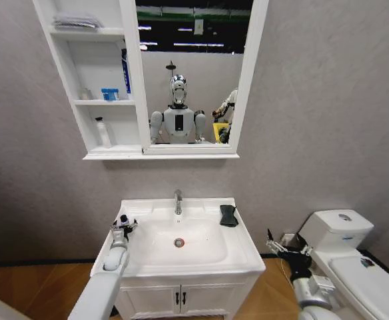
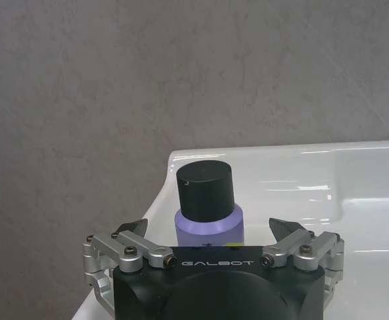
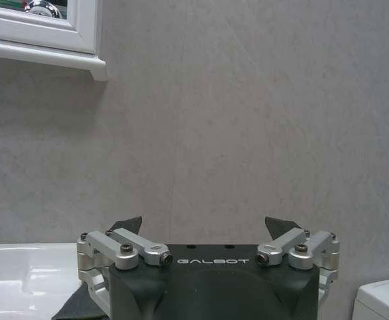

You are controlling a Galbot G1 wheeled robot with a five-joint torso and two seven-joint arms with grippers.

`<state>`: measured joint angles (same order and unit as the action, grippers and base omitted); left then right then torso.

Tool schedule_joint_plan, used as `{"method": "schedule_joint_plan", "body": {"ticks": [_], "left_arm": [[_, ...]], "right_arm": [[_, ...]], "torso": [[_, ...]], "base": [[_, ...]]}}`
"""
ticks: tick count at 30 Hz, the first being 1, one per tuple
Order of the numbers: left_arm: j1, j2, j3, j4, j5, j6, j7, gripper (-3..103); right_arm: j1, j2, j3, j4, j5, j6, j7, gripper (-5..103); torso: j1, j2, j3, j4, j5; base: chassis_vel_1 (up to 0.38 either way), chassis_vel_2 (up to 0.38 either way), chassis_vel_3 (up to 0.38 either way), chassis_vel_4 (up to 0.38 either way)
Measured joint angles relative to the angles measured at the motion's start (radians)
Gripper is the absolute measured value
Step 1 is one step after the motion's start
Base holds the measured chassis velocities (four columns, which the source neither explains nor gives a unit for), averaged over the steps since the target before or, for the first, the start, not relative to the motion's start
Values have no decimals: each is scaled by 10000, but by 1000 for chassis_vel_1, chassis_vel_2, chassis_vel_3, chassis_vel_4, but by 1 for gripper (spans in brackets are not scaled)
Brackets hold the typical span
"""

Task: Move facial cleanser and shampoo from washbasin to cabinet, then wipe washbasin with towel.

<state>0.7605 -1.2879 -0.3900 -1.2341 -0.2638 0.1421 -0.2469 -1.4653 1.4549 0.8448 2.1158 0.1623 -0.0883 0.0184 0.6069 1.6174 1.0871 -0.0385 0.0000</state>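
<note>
left wrist view | left end effector (image 2: 208,230) spread around purple bottle (image 2: 208,212)

Left gripper (image 1: 123,225) hangs over the washbasin's (image 1: 201,261) left rim; towel (image 1: 228,215) far right; right gripper (image 1: 288,252) beside the toilet (image 1: 354,267).
</note>
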Motion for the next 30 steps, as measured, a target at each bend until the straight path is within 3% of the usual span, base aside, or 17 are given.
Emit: {"method": "schedule_joint_plan", "body": {"ticks": [3, 5, 7, 8, 10, 11, 12, 16, 18, 23, 27, 30], "left_arm": [[32, -6, -6, 2, -26, 86, 4, 102], [61, -6, -42, 10, -80, 108, 18, 88], [61, -8, -69, 19, -102, 107, 18, 88], [61, -8, -101, 19, -153, 106, 18, 77], [68, 14, -118, -12, -209, 107, 18, 77], [94, 49, -129, -92, -281, 106, 18, 66], [94, 49, -129, -92, -281, 106, 18, 66], [347, 250, -159, -742, -555, 206, -62, 56], [709, 512, -173, -1630, -778, 398, -258, 44], [1333, 1197, -99, -3238, -1212, 842, -634, 43], [1350, 1528, 5, -3737, -1694, 1081, -778, 43], [1081, 2224, 161, -4907, -2662, 1843, -1134, 43]], "right_arm": [[43, -11, -11, -14, 1, -27, 12, 100], [62, 10, -52, -32, -19, -48, 20, 100], [61, 25, -65, -41, -34, -52, 21, 100], [56, 51, -81, -69, -72, -54, 21, 100], [54, 62, -92, -95, -97, -49, 25, 100], [53, 68, -100, -110, -112, -47, 28, 100], [53, 68, -100, -110, -112, -47, 28, 100], [83, 80, -108, -113, -121, -48, 39, 100], [146, 98, -109, -102, -121, -86, 60, 100], [259, 114, -127, -77, -108, -187, 86, 100], [281, 123, -157, -78, -106, -209, 87, 100], [236, 126, -160, -92, -108, -202, 89, 100]], "torso": [[0, 0, 0, 0, 1], [-1, 0, 0, 1, 0], [-1, 1, 0, 1, 1], [-2, 0, 0, 1, 0], [-2, 0, 0, 1, 0], [-2, 0, 0, 1, 0], [-2, 0, 0, 1, 0], [-1, 0, 0, 0, -1], [-1, 0, 0, 0, -1], [-2, 2, -1, 3, 0], [-3, 3, -1, 3, 0], [-2, 2, -1, 2, 0]], "base": [[0, 0, 0, 0], [0, 0, 0, 0], [0, 0, 0, 0], [0, 0, 0, 0], [0, 0, 0, 0], [0, 0, 0, 0], [0, 0, 0, 0], [0, 0, 0, 0], [0, 0, 0, 0], [0, 0, 0, 0], [0, 0, 0, 0], [0, 0, 0, 0]]}}
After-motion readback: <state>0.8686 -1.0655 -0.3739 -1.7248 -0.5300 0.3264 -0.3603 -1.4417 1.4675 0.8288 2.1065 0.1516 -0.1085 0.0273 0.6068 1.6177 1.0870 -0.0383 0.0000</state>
